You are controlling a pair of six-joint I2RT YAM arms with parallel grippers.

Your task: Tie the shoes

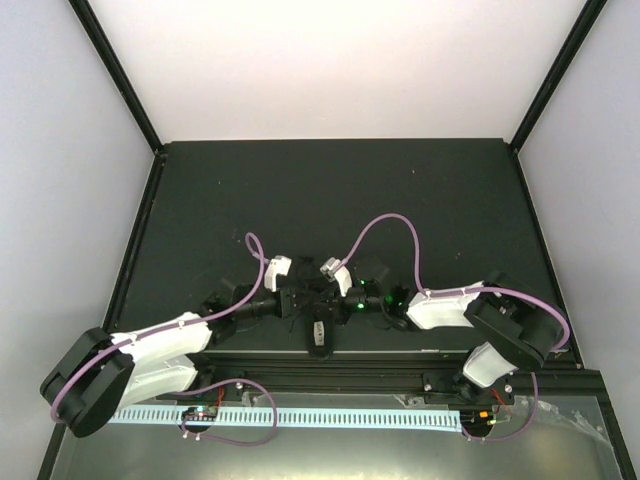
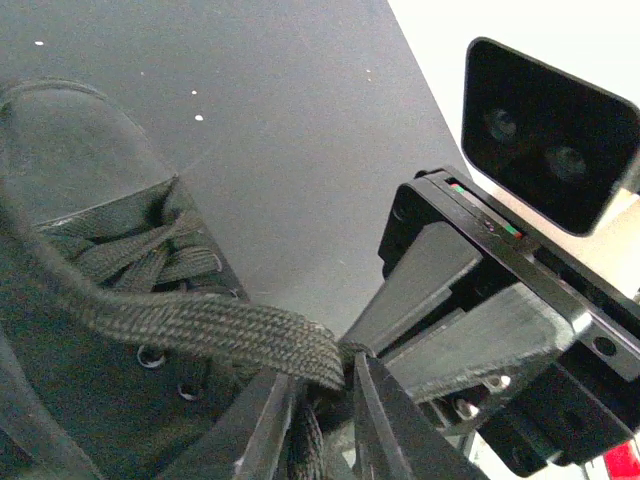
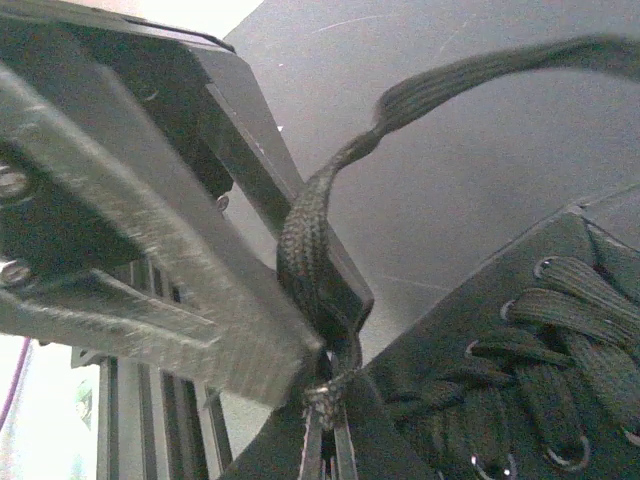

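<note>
The small black shoe [image 1: 320, 338] lies on the black mat near the front edge, between the two arms. Both grippers meet just above it. In the left wrist view a flat black lace [image 2: 200, 325] runs from the shoe [image 2: 90, 380] across to my left gripper [image 2: 325, 390]. Its jaws stand slightly apart, with a strand hanging loosely in the gap. My right gripper [image 3: 333, 405] is shut on the lace [image 3: 305, 240], which rises from its tips and arcs away to the upper right. The shoe's eyelets and crossed lacing [image 3: 540, 340] show at the right.
The black mat [image 1: 330, 200] stretches back to pale enclosure walls with black corner posts. A metal rail [image 1: 400, 372] and a white slotted strip [image 1: 330, 415] run along the near edge. Purple cables [image 1: 385, 222] loop over both arms.
</note>
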